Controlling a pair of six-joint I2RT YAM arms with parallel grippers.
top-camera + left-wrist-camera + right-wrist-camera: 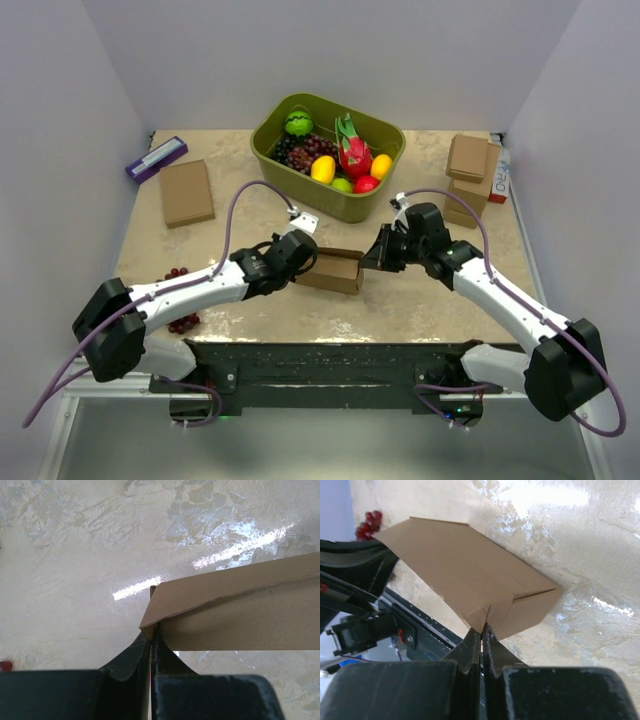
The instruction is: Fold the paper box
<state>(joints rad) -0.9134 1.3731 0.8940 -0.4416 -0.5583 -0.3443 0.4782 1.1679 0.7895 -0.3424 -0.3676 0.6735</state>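
- Brown cardboard paper box (pixel 332 270) is sitting at the middle of the table (pixel 420 300), already looking like an open shallow carton.
- Left gripper (pixel 311 263) is pinching its left corner, jaws clamped on the cardboard edge.
- Right gripper (pixel 370 262) is clamping the right end likewise.
- Folding is looking nearly finished; probably only final tucking is remaining.

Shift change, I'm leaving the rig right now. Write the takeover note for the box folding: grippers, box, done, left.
Left gripper: shut, pinching a corner edge at one end of the paper box.
Right gripper: shut, pinching the opposite end.
Box: over the middle of the table, between both arms. Cannot tell whether it is lifted or resting.
Done: walls are up and the top is open, so it reads as an open shallow box.
Left: probably check that the seam by the left fingers is tucked, then release.
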